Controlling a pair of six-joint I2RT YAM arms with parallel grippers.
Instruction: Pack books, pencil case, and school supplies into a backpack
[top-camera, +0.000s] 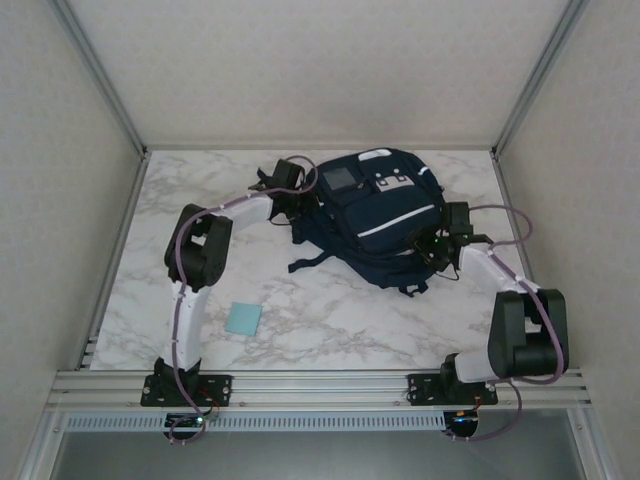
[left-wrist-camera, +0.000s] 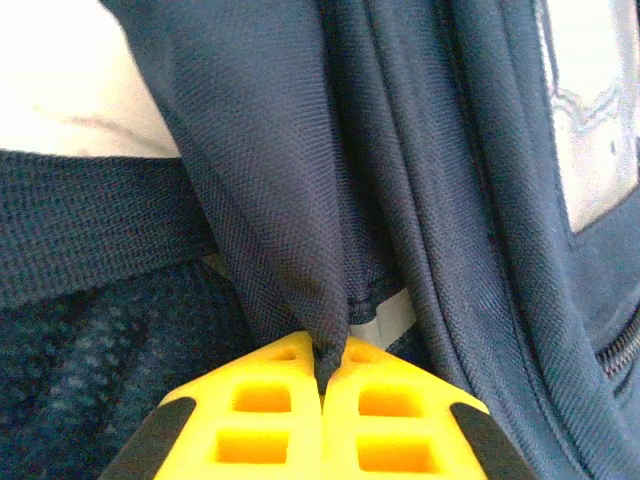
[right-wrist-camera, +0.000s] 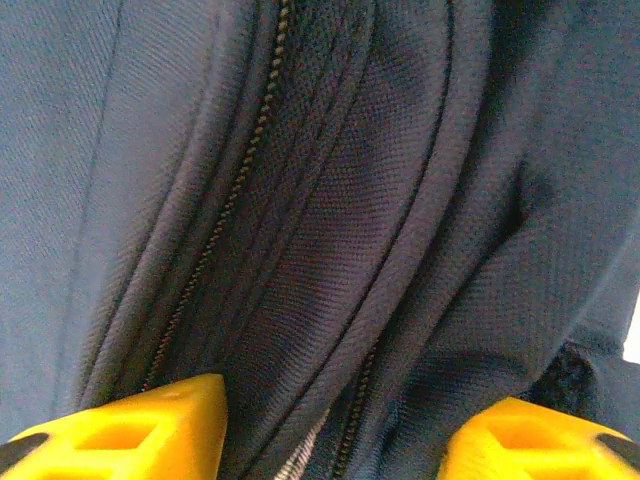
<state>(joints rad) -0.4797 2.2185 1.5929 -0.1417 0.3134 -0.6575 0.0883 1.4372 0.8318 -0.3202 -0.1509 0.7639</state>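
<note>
No readable text or labels.

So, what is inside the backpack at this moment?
The navy fabric of the backpack hides its interior, so contents cannot be told. The left end effector pinches a fold of it. A light-blue pad lies outside, on the table.

Overhead; wrists — close on backpack (top-camera: 352, 215)
</note>
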